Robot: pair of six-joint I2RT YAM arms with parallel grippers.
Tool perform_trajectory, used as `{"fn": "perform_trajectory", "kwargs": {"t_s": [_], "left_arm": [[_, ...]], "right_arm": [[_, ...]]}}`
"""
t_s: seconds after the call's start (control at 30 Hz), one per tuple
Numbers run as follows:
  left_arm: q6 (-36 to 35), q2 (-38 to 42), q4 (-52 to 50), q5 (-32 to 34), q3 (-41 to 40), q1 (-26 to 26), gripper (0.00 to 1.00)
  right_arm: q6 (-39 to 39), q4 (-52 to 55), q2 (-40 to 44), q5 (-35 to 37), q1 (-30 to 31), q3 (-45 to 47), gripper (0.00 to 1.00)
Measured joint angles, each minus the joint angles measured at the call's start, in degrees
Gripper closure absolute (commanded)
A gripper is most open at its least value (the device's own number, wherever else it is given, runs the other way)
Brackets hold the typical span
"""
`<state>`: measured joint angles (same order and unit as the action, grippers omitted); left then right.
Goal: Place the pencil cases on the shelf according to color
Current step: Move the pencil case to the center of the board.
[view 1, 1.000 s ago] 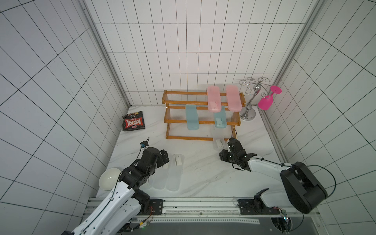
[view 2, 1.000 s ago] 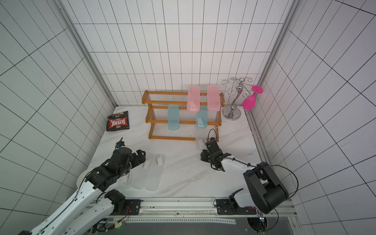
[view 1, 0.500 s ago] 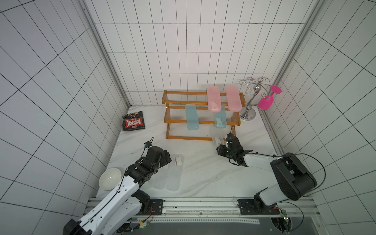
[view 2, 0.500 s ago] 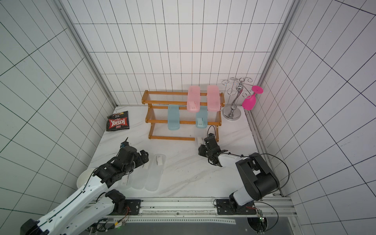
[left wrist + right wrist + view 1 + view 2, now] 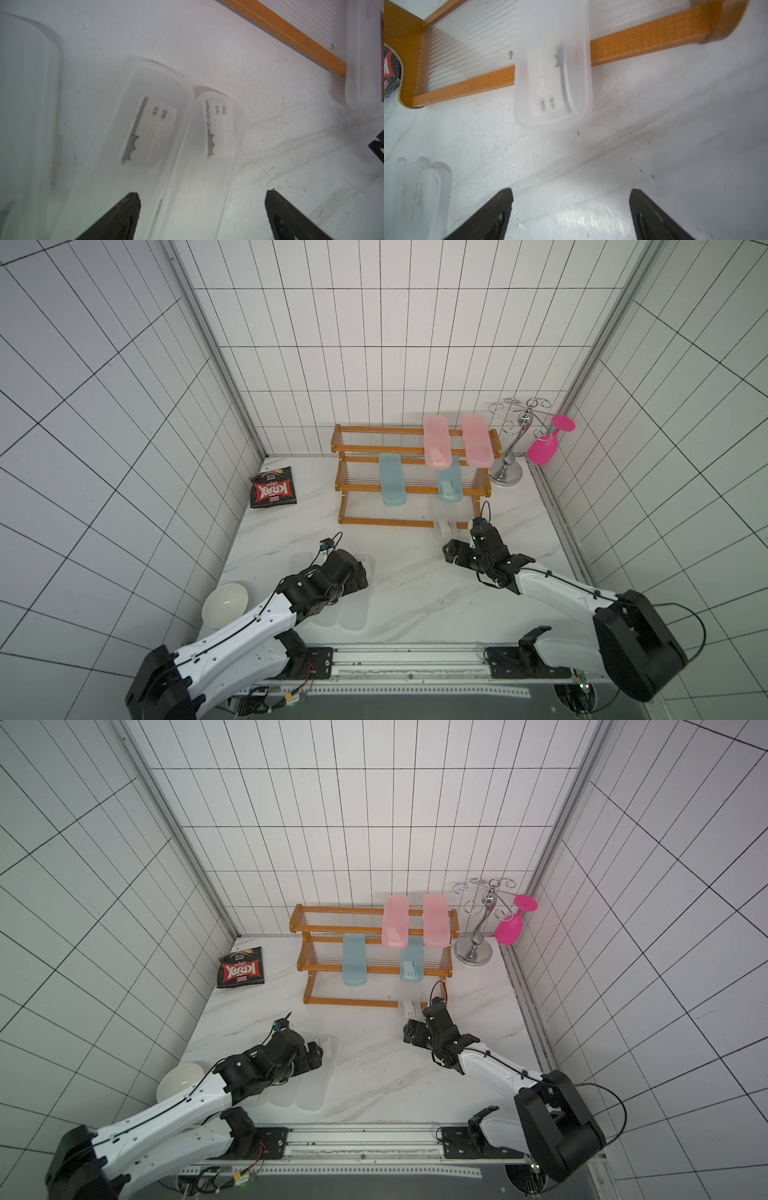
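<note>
light: even, bright | shadows: soft | wrist views: blurred | edges: wide-angle bowed

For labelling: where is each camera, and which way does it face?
Both top views: overhead, looking down at the shelf; left arm, right arm show.
Left wrist: facing down onto clear pencil cases; open left fingers show.
Right wrist: low, facing a clear pencil case on the bottom rail; open right fingers show.
Shared: both wrists see that case.
</note>
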<state>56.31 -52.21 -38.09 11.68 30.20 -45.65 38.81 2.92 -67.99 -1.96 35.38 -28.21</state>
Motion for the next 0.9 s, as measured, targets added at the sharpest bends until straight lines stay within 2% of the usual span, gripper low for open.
{"fn": "perform_trajectory", "kwargs": {"t_s": [0.17, 0.33, 0.5, 0.63, 0.9], "left_arm": [[4.8, -3.3, 1.7, 0.8, -0.6, -5.9, 0.02], [7.5, -7.1, 4.2, 0.2, -2.6, -6.9, 0.02], [8.7, -10.0, 2.7, 0.2, -2.2, -7.6, 0.02], [8.9, -13.1, 0.3, 0.5, -0.4, -10.2, 0.02], [10.2, -26.0, 3.0, 0.3, 10.2, -18.1, 0.02]], "right_arm": [[1.9, 6.6, 9.1, 1.5, 4.6, 2.5, 0.06], [3.1, 11.3, 13.7, 3.0, 8.6, 3.0, 0.05], [3.7, 14.0, 14.3, 4.2, 10.8, 3.0, 0.04], [3.7, 14.9, 14.3, 4.9, 11.6, 3.0, 0.03], [3.6, 19.1, 14.7, 7.3, 12.4, 2.9, 0.0]]}}
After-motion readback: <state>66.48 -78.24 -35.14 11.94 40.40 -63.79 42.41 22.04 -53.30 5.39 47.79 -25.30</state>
